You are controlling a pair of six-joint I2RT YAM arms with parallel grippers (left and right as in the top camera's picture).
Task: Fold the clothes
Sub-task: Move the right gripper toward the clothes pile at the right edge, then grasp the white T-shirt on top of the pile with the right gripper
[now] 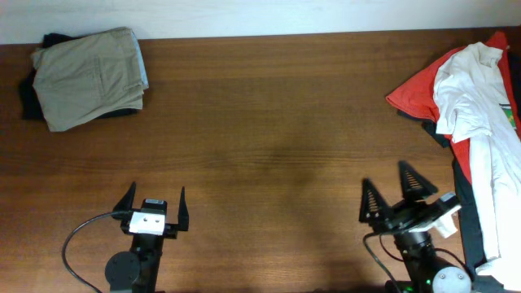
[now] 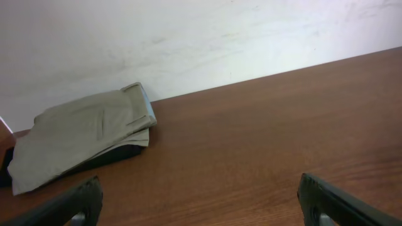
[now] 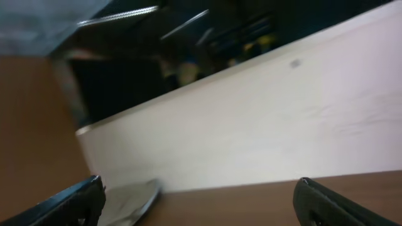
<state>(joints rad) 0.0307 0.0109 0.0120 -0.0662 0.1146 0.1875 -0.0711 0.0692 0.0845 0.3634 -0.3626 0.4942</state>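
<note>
Fingers [image 1: 129,200] wide apart, both pairs empty

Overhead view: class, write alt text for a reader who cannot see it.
A wooden table holds a folded khaki garment on a dark garment at far left, and a crumpled white shirt over a red garment at the right edge. The left gripper and right gripper sit open and empty at the near edge.

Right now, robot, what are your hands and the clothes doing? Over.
Left hand open, empty. Right hand open, empty. White shirt rumpled on red one, right edge; khaki pile folded, far left. Nothing blocking.
</note>
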